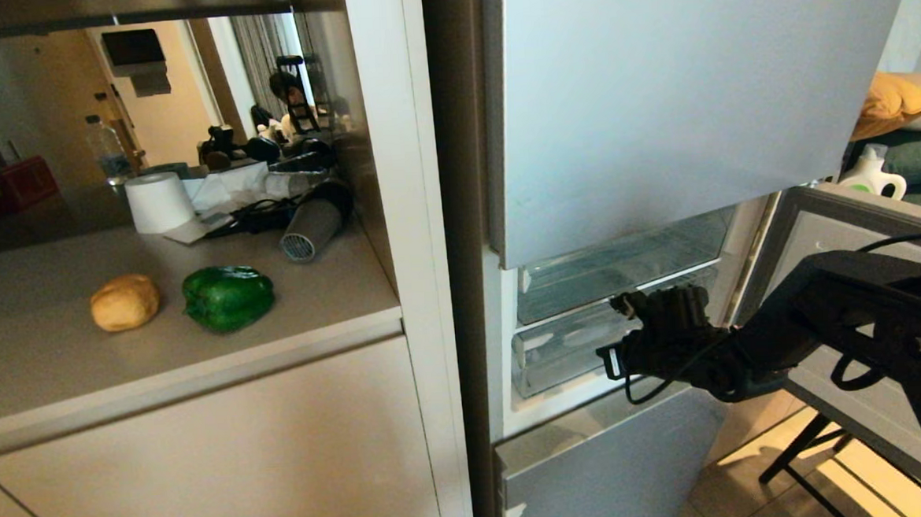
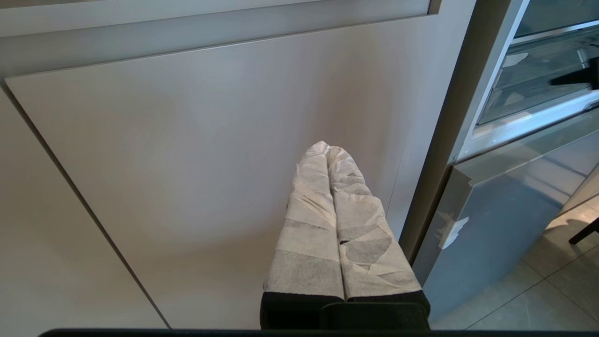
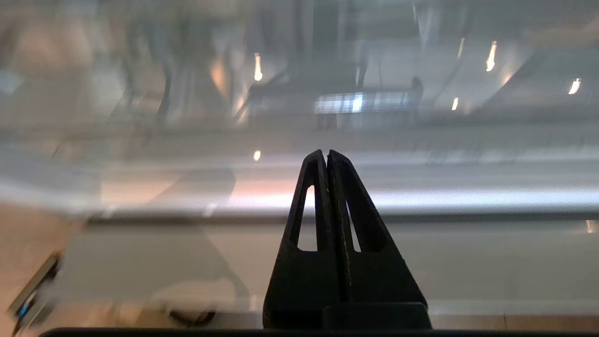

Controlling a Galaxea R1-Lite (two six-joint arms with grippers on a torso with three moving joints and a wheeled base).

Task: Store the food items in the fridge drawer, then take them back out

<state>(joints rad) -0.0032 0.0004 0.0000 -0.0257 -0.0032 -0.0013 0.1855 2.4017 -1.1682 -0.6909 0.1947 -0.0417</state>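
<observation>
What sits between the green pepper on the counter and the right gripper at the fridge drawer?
In the head view, bare countertop, then the white cabinet side panel and fridge edge separate the green pepper from the right gripper, jaws shut, at the clear fridge drawer.

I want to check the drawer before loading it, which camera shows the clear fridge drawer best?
The head view: the fridge drawer appears in part, with the shut right gripper at its front. The left wrist view catches a corner; the right wrist view gives only a blurred close-up.
</observation>
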